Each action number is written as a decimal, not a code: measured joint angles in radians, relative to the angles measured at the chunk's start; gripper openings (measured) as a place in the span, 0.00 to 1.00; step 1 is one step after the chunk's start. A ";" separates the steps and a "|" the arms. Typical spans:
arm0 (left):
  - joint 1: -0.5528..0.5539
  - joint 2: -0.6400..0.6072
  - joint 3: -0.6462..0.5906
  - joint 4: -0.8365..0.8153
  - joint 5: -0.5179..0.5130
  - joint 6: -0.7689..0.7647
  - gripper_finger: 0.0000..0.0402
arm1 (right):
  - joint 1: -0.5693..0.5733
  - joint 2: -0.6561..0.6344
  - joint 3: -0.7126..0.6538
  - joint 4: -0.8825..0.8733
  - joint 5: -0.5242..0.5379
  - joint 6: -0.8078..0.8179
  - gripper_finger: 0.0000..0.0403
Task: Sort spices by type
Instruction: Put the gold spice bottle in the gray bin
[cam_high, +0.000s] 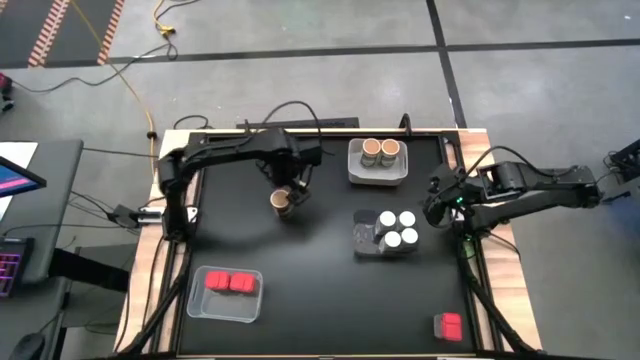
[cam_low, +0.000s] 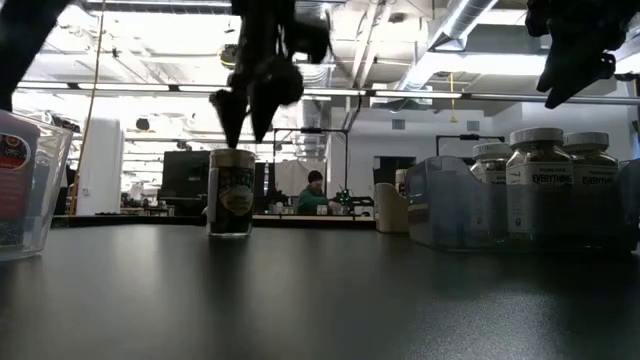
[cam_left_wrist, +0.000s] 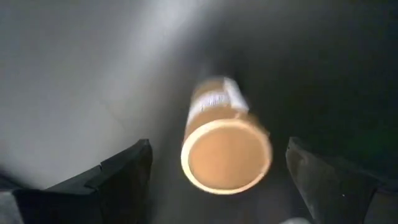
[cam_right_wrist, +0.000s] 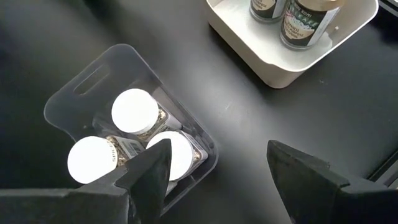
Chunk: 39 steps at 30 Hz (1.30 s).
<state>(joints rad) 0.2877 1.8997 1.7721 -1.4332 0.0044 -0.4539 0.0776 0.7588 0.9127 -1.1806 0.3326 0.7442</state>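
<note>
**Sorting nearly done as last jars and box wait their turn**

On the black table, the left gripper hangs directly above a lone cork-topped jar, its two fingers spread wide on either side of the lid and not yet touching it. The jar stands upright on the bare tabletop, apart from every tray, between the left arm's base and the white tray at the table's far edge. Seen from the left wrist, it is a round container with a tan, flat cork top and a pale label on a dark body; from table height the label reads dark with light lettering.

Much of the sorting looks finished. Two cork-topped jars already sit side by side in the white tray. Four white-lidded jars are packed in a clear tray near the table's middle right. Two red boxes lie together in another clear tray near the left front corner.

Judging from this layout, two items remain: the loose cork-topped jar, which belongs with its pair in the white tray, and a single red box resting alone near the right front corner.

The right gripper waits with fingers apart just beside the white-lidded jars, holding nothing.
</note>
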 joint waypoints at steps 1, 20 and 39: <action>-0.010 -0.024 0.000 0.027 -0.028 -0.014 0.88 | 0.000 0.000 0.000 0.000 0.000 -0.010 0.72; -0.402 -0.521 -0.751 0.863 -0.522 -0.452 0.88 | -0.002 0.020 0.000 0.289 -0.054 -0.342 0.72; -0.497 -0.855 -0.990 0.919 -0.572 -0.438 0.88 | -0.231 0.680 0.350 0.685 -0.419 -0.885 0.72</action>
<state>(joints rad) -0.2091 1.0445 0.7818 -0.5140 -0.5673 -0.8924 -0.1535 1.4389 1.2628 -0.4952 -0.0866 -0.1407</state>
